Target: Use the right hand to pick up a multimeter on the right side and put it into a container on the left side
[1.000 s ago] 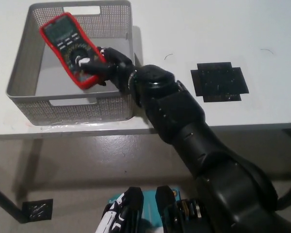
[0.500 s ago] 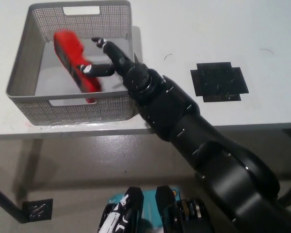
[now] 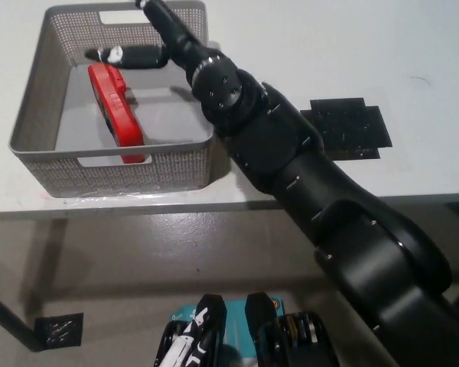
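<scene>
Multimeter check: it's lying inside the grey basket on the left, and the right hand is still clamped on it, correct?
Not quite. The head view shows the multimeter inside the grey basket, but the right hand has let go: it is open above the multimeter, fingers spread.

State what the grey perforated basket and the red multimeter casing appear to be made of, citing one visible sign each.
Grey perforated basket: probably matte moulded plastic, judging by its uniform hole pattern and cut-out handles. Red multimeter casing: likely rubbery plastic, given its smooth, rounded, low-gloss surface.
</scene>
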You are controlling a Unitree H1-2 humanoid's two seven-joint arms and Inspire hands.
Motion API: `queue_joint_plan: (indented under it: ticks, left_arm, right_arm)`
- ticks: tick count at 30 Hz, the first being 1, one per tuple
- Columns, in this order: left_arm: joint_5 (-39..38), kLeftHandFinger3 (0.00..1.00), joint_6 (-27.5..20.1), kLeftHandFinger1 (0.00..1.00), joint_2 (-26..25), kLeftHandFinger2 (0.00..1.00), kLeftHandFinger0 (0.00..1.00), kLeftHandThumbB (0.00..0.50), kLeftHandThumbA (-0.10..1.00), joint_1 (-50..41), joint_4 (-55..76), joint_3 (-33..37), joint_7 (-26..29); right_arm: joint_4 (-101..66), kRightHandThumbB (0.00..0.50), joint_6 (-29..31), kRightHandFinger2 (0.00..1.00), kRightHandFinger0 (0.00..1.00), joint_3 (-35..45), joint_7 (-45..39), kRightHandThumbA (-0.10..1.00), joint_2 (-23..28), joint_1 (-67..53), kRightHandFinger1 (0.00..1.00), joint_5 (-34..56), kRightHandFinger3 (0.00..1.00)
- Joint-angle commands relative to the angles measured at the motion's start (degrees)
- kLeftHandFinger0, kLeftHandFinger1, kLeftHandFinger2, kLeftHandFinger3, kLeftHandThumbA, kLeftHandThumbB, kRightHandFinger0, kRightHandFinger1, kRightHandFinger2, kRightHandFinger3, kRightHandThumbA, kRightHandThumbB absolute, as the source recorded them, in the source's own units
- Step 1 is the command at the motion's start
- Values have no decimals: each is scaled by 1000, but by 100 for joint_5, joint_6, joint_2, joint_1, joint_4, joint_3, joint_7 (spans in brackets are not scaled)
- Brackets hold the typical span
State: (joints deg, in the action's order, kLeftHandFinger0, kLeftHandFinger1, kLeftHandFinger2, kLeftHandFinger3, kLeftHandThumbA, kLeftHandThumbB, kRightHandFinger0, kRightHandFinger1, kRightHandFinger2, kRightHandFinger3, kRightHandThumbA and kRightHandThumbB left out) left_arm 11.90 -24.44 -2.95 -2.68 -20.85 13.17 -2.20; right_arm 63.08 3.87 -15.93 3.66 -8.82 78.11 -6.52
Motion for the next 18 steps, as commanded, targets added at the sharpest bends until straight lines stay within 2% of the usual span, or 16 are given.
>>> queue_joint_plan:
  ticks: [1, 6, 7, 9, 10, 12, 13, 15, 18]
  left_arm:
    - [56, 1000, -204, 1000, -22, 1000, 1000, 390, 1000, -30, 220, 68, -56]
    - [-11, 1000, -205, 1000, -44, 1000, 1000, 388, 1000, -17, 226, 37, -74]
    - [-16, 1000, -175, 1000, -47, 1000, 1000, 390, 1000, -31, 243, 25, -72]
    - [-25, 1000, -160, 1000, -67, 1000, 1000, 387, 1000, -60, 264, 15, -80]
    - [-2, 1000, -179, 1000, -82, 1000, 1000, 379, 1000, -73, 262, 12, -68]
    - [38, 1000, -212, 1000, -97, 1000, 1000, 376, 1000, -96, 261, 8, -40]
    - [29, 1000, -226, 1000, -106, 1000, 1000, 376, 1000, -103, 244, 4, -32]
    - [2, 1000, -249, 1000, -128, 1000, 1000, 374, 1000, -90, 200, 16, -25]
    - [8, 1000, -249, 1000, -84, 1000, 1000, 382, 1000, -61, 114, 23, 21]
  right_arm:
    - [-1059, 497, 172, 1000, 1000, 596, -314, 1000, 253, 169, 1000, 475, 1000]
    - [-2638, 487, -311, 1000, 1000, 1154, -1053, 1000, 554, -473, 1000, 1183, 1000]
    - [-3250, 432, -486, 1000, 1000, 1094, -1211, 1000, 762, -756, 1000, 1139, 1000]
    - [-3901, 399, -723, 1000, 1000, 1114, -1383, 1000, 926, -1082, 1000, 1234, 1000]
    - [-4522, 430, -976, 1000, 1000, 1190, -1509, 1000, 1064, -1398, 1000, 1458, 1000]
    - [-5345, 420, -1211, 1000, 1000, 1281, -1592, 1000, 1237, -1843, 1000, 1731, 1000]
    - [-5773, 400, -1243, 1000, 1000, 1262, -1567, 1000, 1332, -2062, 1000, 1696, 1000]
    - [-6686, 400, -1231, 1000, 1000, 1178, -1525, 1000, 1554, -2517, 1000, 1530, 1000]
    - [-8550, 453, -1071, 1000, 1000, 951, -1355, 1000, 1702, -3579, 1000, 1090, 1000]
